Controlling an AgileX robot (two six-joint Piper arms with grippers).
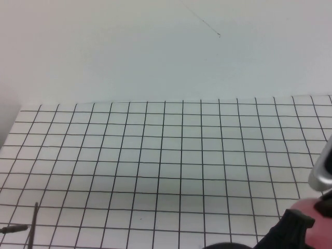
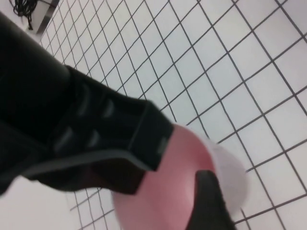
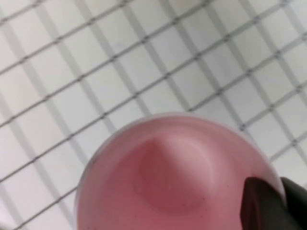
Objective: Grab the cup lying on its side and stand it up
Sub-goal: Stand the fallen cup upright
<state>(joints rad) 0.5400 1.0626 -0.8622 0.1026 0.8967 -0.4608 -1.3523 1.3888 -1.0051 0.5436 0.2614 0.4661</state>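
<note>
The pale pink cup [image 1: 317,234] is at the table's near right corner, partly cut off by the frame edge. My right gripper [image 1: 294,227] is shut on its rim. In the right wrist view the cup [image 3: 172,177] turns its pinker inside to the camera, and the right gripper [image 3: 283,199] has one finger inside the rim and one outside. The left wrist view shows the cup [image 2: 182,163] under the black right arm [image 2: 72,120]. I cannot tell whether the cup touches the table. My left gripper [image 1: 23,228] is near the cup.
The white table with a black grid [image 1: 166,155] fills the view, with a plain white wall [image 1: 155,46] behind its far edge. A grey link of the right arm [image 1: 324,171] rises at the right edge.
</note>
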